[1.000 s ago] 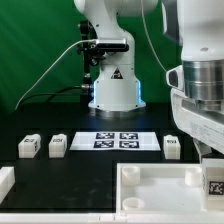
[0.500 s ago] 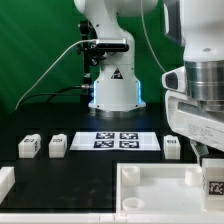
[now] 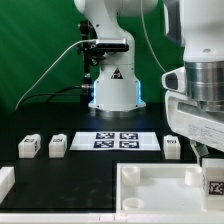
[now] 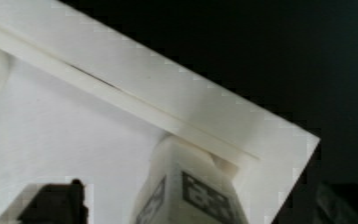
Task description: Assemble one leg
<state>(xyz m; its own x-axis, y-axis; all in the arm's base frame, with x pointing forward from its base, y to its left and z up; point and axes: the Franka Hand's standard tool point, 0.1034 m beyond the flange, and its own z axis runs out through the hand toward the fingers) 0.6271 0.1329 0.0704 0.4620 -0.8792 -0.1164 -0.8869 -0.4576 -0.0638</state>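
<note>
One leg (image 3: 213, 184), a stubby white block with black tags, stands upright in the near corner of the large white tray-like piece (image 3: 150, 178) at the exterior view's right. My gripper (image 3: 209, 166) hangs straight over it. In the wrist view the leg (image 4: 190, 192) stands between my gripper's (image 4: 194, 208) two dark fingers (image 4: 51, 203), with white surface showing between the finger and the leg, so the jaws stand open around it. Three more legs lie on the black table: two at the exterior view's left (image 3: 28, 146) (image 3: 57, 146) and one at the right (image 3: 172, 146).
The marker board (image 3: 117, 140) lies flat mid-table in front of the robot base (image 3: 113, 90). A white part (image 3: 5, 180) sits at the near left edge. The tray-like piece has raised rims along its far edge.
My hand shifted or turned toward the exterior view's left between one second and half a second ago; it has stayed still since. The leg under it has not moved.
</note>
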